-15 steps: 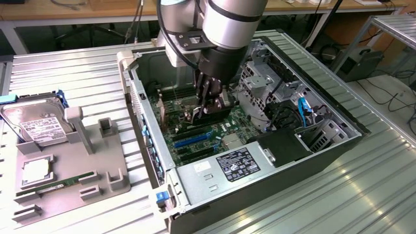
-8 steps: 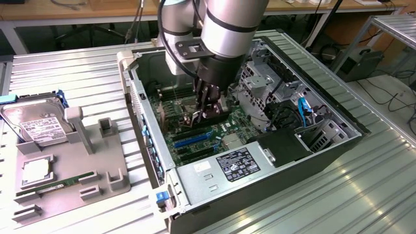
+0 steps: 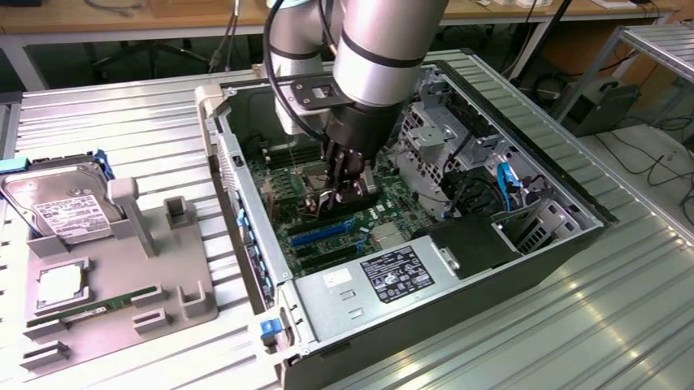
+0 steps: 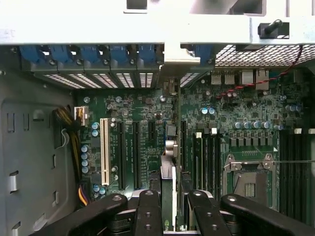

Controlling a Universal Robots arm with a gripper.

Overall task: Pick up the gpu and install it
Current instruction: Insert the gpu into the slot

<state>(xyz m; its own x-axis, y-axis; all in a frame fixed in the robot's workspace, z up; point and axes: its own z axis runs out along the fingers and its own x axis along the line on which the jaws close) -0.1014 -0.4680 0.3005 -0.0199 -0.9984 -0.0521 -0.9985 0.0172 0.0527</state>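
The gpu (image 4: 167,183), a thin flat pale grey card seen edge-on, is clamped in your black gripper (image 4: 170,216) inside the open grey computer case (image 3: 466,317), its long axis parallel to the black expansion slots (image 4: 135,152) just beneath it, pointing at the case's rear wall.

Bright, even room light fills the exterior view. The ribbed metal worktop (image 3: 607,325) throws pale streaks of glare just beside the computer case (image 3: 466,301), on the exterior view's right of it. The arm (image 3: 385,41) above the case carries soft highlights along its silver tube. Inside the case the motherboard (image 3: 314,240) lies dim in the shade of the arm and walls. In the wrist view the case's frame bar (image 4: 74,29) is washed out almost to white, and the board beyond it is dusky. The gpu (image 4: 167,172), gripped edge-on in the end effector (image 4: 172,199), glints pale, and the black fingers (image 4: 147,211) show a dull sheen.
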